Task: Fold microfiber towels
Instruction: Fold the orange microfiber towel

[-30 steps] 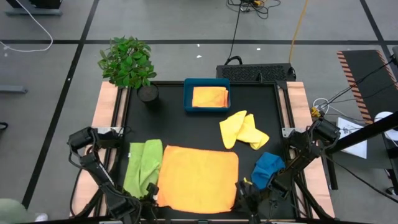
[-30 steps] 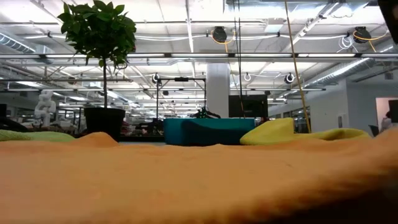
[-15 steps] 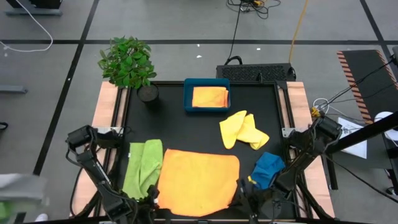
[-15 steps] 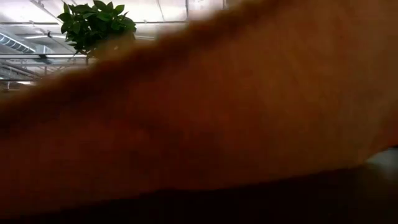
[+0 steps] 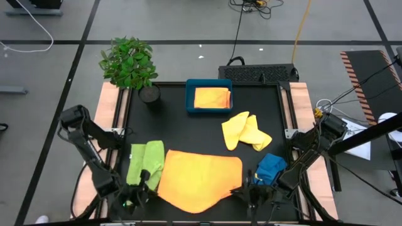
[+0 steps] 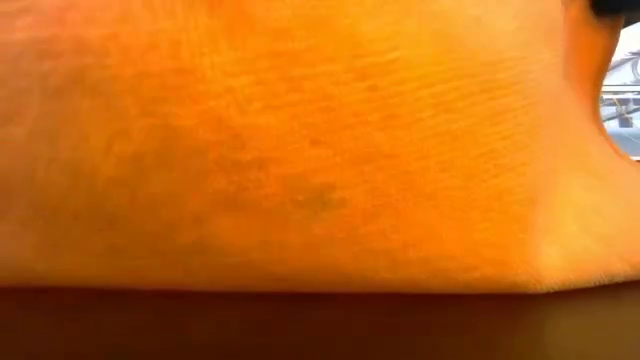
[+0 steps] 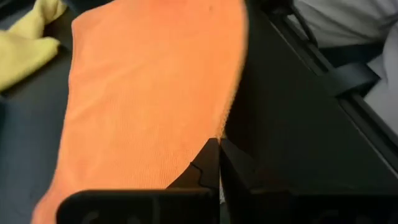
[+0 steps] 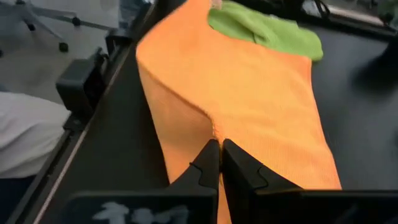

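Golden yellow towel [image 5: 200, 181] lies at table's [image 5: 176, 94] near edge, high view; low view, cloth only; wrist views show left gripper [image 7: 219, 144] and right gripper [image 8: 219, 144] each clenched on a near corner—uneven lift could slip one, skewing fold.

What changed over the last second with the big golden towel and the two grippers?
Both grippers, left gripper and right gripper, shut on the golden yellow towel, have lifted its near edge off the table and begun carrying it toward the far side; it now fills the low view. The lime green towel, blue towel, pale yellow towel and tray stayed put.
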